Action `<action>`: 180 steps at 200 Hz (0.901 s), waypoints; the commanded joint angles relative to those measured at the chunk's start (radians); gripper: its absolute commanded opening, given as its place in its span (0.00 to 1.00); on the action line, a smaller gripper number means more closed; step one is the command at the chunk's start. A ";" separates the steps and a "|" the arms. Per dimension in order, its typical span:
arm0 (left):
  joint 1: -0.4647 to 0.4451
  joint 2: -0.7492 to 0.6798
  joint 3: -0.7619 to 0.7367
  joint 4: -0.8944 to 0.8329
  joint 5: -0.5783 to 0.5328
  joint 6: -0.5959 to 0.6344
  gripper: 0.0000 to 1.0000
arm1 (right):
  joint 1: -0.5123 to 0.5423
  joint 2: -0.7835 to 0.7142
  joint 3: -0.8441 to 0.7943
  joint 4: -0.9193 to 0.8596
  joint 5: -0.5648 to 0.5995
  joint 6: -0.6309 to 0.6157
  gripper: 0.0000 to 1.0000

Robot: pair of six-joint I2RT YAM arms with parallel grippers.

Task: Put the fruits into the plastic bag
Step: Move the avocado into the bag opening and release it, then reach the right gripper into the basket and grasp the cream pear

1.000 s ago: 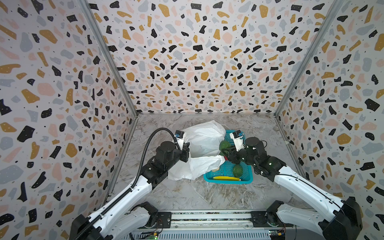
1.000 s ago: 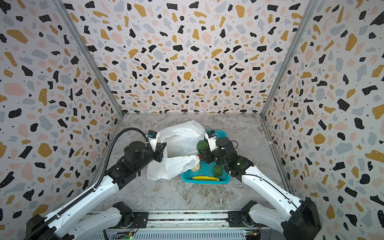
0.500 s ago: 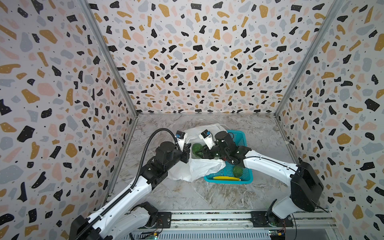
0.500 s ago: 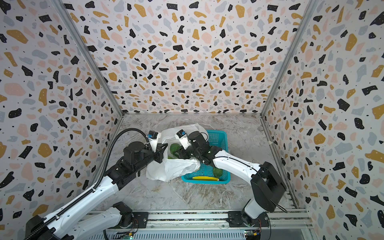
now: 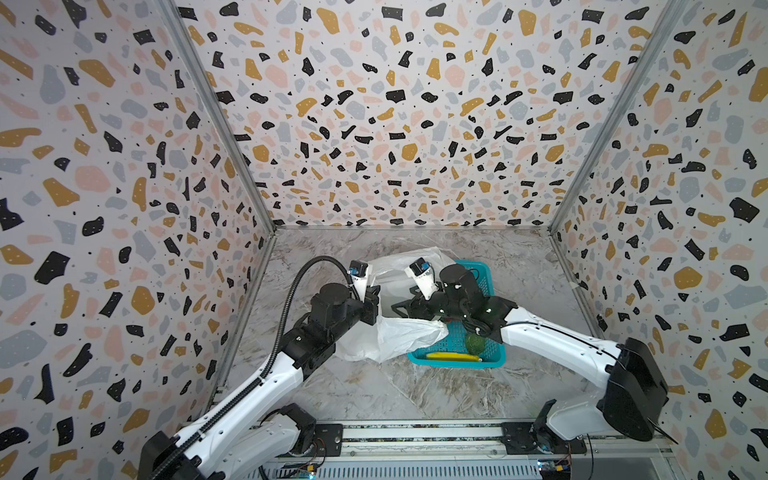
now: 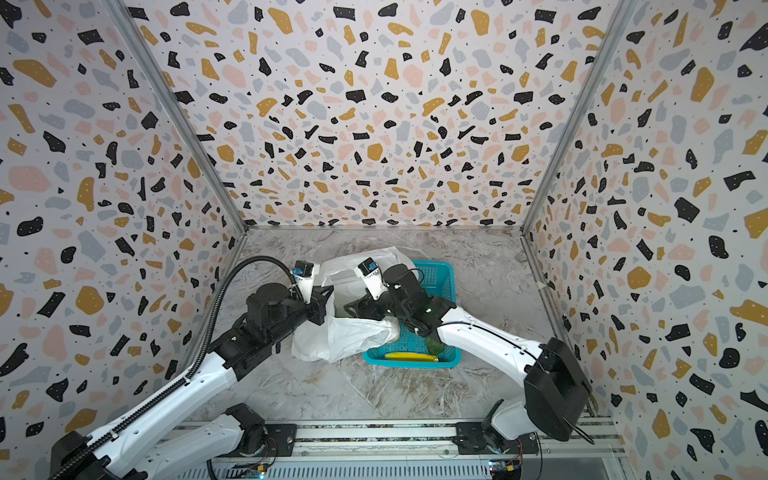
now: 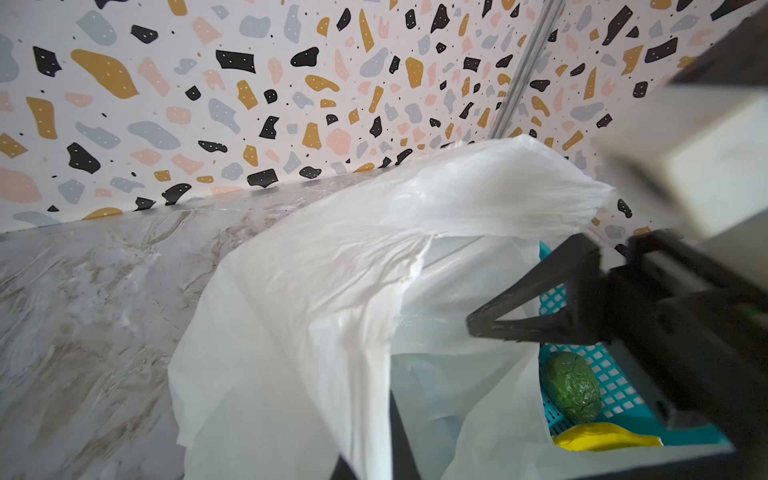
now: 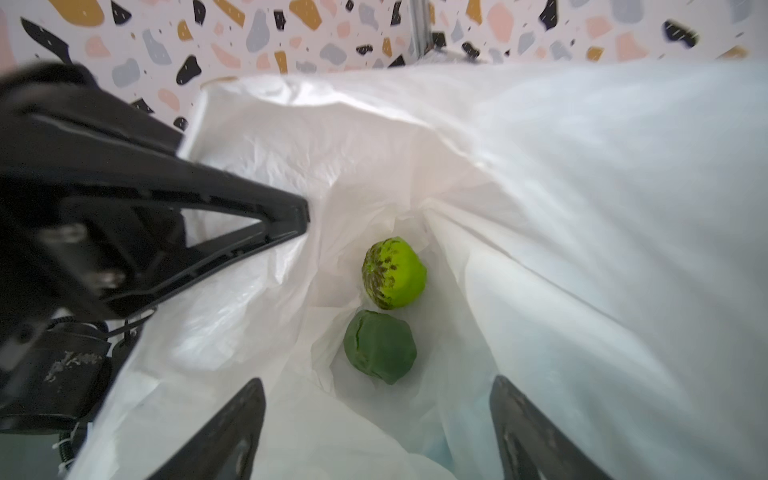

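The white plastic bag (image 5: 399, 336) (image 6: 345, 336) lies left of the teal basket with its mouth held up. My left gripper (image 5: 374, 303) (image 7: 370, 461) is shut on the bag's (image 7: 311, 291) rim. Over the mouth, my right gripper (image 5: 399, 307) (image 8: 374, 428) is open and holds nothing. Inside the bag (image 8: 582, 208) lie a dark green fruit (image 8: 380, 347) and a lime-green fruit (image 8: 392, 272). In the basket rest a yellow banana (image 5: 453, 356) (image 7: 602, 436) and another dark green fruit (image 5: 475, 344) (image 7: 573, 386).
The teal mesh basket (image 5: 457, 365) (image 6: 411, 365) stands right of the bag, partly under my right arm. Terrazzo walls close in the marbled floor on three sides. The bag's loose front flap drapes over the basket's left edge.
My right gripper carried a dark green fruit from above the basket leftward to the bag's mouth and opened. That fruit now lies inside the bag. The left gripper stayed put.
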 commanded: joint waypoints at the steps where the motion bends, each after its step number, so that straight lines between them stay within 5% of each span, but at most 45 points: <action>1: 0.005 0.022 0.036 0.004 -0.062 -0.041 0.00 | -0.050 -0.139 -0.063 -0.048 0.073 0.029 0.84; 45: 0.005 0.028 0.038 0.024 -0.161 -0.092 0.00 | -0.209 -0.387 -0.235 -0.098 0.187 0.141 0.83; 92: 0.005 0.031 0.043 0.015 -0.206 -0.113 0.00 | -0.287 -0.448 -0.375 -0.177 0.254 0.249 0.81; 131: 0.005 0.023 0.038 0.014 -0.210 -0.114 0.00 | -0.247 -0.291 -0.428 -0.084 -0.003 0.199 0.79; 180: 0.005 0.022 0.032 0.012 -0.191 -0.127 0.00 | -0.122 -0.053 -0.337 -0.034 -0.025 0.151 0.83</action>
